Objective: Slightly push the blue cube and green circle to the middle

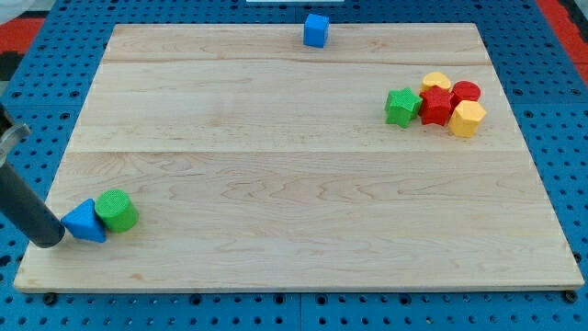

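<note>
Wood surface (294, 184) is carrying the pair near its 8 o'clock corner. The blue block (85, 222), wedge-looking, is touching the green circle (117, 211), which is sitting at its 2 o'clock. My tip (53, 239) is resting at the block's 8 o'clock side. No claw on this rig, just a rod, nothing held. You're wanting a short, slow nudge twd 2 o'clock, thru both centres, so the circle isn't slipping off-line. The blue cube (317, 29) at the 12 o'clock edge is sitting well apart, prob. not the one meant.
</note>
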